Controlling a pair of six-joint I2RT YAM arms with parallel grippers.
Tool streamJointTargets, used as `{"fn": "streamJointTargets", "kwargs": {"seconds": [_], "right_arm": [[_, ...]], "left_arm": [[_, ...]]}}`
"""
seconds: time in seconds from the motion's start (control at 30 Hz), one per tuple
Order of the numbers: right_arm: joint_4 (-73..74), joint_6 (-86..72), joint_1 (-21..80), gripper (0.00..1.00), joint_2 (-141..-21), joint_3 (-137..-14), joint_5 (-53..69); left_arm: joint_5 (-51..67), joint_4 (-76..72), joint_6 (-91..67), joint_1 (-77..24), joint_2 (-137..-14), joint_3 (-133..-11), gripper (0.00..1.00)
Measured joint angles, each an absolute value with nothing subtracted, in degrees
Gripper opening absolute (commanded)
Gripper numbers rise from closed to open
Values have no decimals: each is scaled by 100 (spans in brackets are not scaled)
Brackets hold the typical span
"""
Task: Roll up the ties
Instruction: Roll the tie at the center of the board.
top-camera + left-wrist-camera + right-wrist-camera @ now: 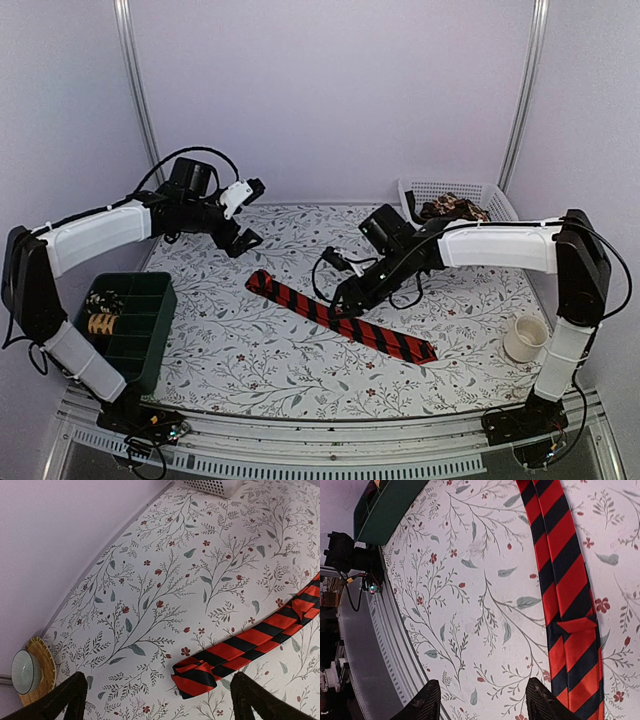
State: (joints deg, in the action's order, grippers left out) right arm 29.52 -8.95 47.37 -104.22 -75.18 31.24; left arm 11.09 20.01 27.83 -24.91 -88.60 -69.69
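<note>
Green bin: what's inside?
In the green bin, the left compartments hold two rolled ties: a black-and-white coil and, nearer, a tan coil. The left arm covers the near-left corner, so anything there is hidden.

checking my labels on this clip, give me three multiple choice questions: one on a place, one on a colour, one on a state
1. Where is the white basket? a) far right corner b) near left edge c) middle
2. The tie has stripes of: a) blue and white b) red and black c) green and tan
3. The left tool is: a) shut on the tie b) shut, empty c) open, empty
Answers: 1a, it sits at the back right; 2b, both wrist views show those stripes; 3c, it stands wide open, nothing in it.
</note>
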Motion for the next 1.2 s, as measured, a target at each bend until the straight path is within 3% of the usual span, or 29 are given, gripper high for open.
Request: {"fn": "streamJointTargets", "kwargs": {"seconds": [0.33,0.73,1.2], "right_arm": [[2805,-976,4984,58,-11636,-9074,2394],[2961,-1076,5030,58,-12339,-9150,2008],[3216,-928,5137,57,-12381,-9026,1667]], "left_arm": [[613,1914,2126,-2502,-8519,-6831,100],[360,1905,1966,-2502,-8385,-6657,100],[231,1890,1968,-2502,-8385,-6657,100]]}}
